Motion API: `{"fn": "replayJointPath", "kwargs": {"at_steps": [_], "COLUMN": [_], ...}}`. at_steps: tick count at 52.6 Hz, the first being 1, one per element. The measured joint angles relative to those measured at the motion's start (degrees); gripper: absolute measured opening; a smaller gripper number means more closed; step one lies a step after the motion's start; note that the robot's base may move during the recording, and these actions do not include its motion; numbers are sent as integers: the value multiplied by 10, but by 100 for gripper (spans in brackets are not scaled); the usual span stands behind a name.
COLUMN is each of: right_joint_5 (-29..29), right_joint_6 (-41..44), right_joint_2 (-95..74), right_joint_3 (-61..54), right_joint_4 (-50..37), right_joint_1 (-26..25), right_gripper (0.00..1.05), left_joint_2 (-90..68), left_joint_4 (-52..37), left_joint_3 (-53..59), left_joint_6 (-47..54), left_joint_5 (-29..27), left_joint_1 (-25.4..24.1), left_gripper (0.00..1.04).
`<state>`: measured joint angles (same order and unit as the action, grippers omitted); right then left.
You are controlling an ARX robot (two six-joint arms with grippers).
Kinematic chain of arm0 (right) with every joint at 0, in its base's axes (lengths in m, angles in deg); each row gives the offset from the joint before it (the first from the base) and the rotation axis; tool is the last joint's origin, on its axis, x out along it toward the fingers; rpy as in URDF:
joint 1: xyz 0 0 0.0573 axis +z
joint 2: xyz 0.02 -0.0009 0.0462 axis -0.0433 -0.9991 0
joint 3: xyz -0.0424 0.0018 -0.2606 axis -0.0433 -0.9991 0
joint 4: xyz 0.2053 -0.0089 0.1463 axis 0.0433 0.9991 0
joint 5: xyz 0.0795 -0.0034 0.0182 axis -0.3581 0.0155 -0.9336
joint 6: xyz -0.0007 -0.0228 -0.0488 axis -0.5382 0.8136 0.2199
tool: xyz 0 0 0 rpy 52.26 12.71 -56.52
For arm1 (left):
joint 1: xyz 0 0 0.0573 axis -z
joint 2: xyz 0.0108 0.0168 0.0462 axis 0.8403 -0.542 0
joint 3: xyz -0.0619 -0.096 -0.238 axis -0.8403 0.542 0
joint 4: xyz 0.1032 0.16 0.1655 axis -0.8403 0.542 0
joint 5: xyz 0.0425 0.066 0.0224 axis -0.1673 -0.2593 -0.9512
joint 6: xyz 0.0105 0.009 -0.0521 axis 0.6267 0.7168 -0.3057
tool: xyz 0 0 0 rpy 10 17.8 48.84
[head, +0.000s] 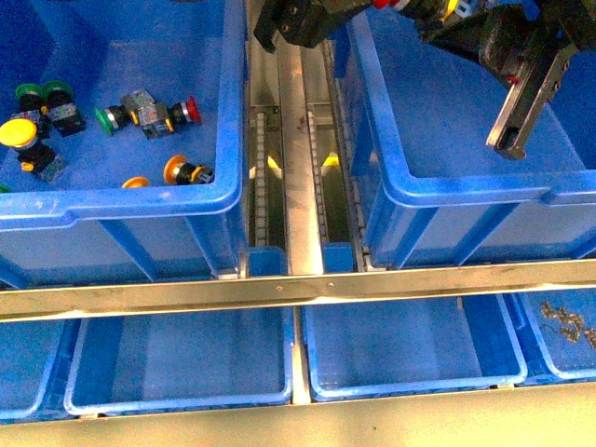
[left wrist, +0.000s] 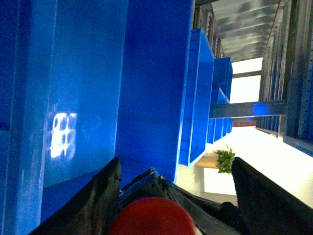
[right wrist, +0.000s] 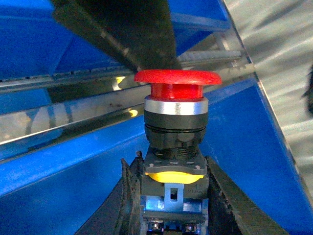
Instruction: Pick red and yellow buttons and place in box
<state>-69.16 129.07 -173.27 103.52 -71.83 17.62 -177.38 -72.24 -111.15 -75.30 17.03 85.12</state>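
Red push-button (right wrist: 177,98) clamped in the right gripper (right wrist: 168,169), over the empty box (head: 391,191).
Its fingers pinch the contact block with the cap outward, likely so it drops cleanly when freed. The left gripper (left wrist: 173,171) has a red cap (left wrist: 151,218) between its fingers, but I cannot tell whether it grips. Other red and yellow buttons (head: 189,111) lie in the neighbouring crate (head: 233,112).

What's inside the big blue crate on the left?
The left crate holds push buttons: a red-capped one, a yellow one, orange ones, green ones. Its near wall hides part of the floor.
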Motion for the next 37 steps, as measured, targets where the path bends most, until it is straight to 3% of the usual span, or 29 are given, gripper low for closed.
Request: {"fn": "replayJointPath", "kwargs": {"at_steps": [7,9,26,37], "right_joint_5": [2,3,7,14], "right_joint_6": [-8,-10,-54,-103], "right_joint_2": [1,2,61,122], "right_joint_3": [-12,-15,-68,-104], "right_joint_4": [1,0,-20,-23], "right_joint_1": [-3,-6,-54,-83], "right_gripper": [26,26,26,26], "left_joint_2": [26,36,136,253], "left_joint_4": [-10,-9,28,53], "left_joint_3": [6,11,149,297], "left_joint_6": [50,64,199,279], "left_joint_5": [0,-4,-73,-117], "left_joint_1": [-9,-14,-109,-185], "left_gripper": [97,99,97,97]}}
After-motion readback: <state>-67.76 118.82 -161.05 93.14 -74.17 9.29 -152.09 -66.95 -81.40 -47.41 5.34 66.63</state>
